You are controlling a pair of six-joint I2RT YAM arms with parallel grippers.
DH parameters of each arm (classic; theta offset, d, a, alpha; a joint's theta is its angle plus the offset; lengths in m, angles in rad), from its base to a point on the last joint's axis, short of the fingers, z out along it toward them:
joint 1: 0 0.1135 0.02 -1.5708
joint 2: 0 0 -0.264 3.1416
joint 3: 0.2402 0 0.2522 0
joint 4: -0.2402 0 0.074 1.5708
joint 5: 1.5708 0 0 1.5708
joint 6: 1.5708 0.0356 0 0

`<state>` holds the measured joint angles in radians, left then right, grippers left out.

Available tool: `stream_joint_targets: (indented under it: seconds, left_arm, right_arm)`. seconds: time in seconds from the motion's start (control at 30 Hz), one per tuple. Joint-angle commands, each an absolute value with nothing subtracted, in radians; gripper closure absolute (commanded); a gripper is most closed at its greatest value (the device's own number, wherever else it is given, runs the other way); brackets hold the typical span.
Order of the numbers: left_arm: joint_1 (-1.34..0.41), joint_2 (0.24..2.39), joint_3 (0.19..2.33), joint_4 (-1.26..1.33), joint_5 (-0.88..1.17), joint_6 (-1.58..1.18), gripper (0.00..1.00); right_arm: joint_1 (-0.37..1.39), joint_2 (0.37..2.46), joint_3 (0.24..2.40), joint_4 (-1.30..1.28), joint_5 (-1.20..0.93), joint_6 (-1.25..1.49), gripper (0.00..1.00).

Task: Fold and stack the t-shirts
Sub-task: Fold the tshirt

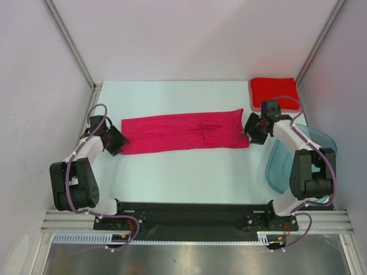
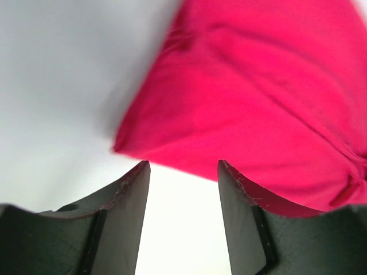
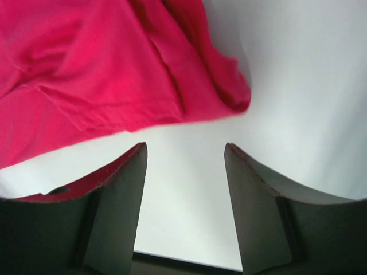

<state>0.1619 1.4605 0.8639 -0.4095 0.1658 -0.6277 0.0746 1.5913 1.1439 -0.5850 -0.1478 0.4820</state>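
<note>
Left gripper (image 2: 183,166) and right gripper (image 3: 184,148): both have their jaws parted and hold nothing. Each is poised just beside one short end of the magenta t-shirt (image 1: 183,133), which lies as a long band across mid-table. The red t-shirt (image 1: 273,93) sits folded at the far right corner. Judged step: the crosswise fold. The next move calls for pinching an end, then carrying it over.
</note>
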Motion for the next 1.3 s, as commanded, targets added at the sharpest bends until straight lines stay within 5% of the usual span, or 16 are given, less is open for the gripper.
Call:
stream_joint_targets:
  seconds: [0.0,0.3,0.67,0.73,0.83,0.93,1.27]
  left_arm:
    - [0.201,1.416,0.790,-0.423,0.144,-0.719,0.43]
    - [0.256,1.456,0.761,-0.399,0.161,-0.710,0.39]
    - [0.284,1.531,0.787,-0.370,0.166,-0.703,0.46]
    - [0.285,1.549,0.785,-0.359,0.170,-0.703,0.50]
    - [0.287,1.568,0.788,-0.351,0.183,-0.696,0.76]
    - [0.287,1.562,0.787,-0.350,0.175,-0.696,0.87]
    - [0.287,1.503,0.738,-0.370,0.160,-0.710,1.00]
  right_arm:
    - [0.066,1.536,1.033,-0.465,-0.181,0.632,0.38]
    - [0.040,1.532,0.951,-0.385,-0.163,0.710,0.33]
    - [0.029,1.600,0.911,-0.316,-0.183,0.761,0.34]
    - [0.029,1.611,0.916,-0.319,-0.187,0.772,0.34]
    - [0.028,1.612,0.910,-0.327,-0.180,0.788,0.34]
    - [0.028,1.611,0.907,-0.336,-0.164,0.795,0.34]
    - [0.029,1.664,0.916,-0.311,-0.161,0.801,0.39]
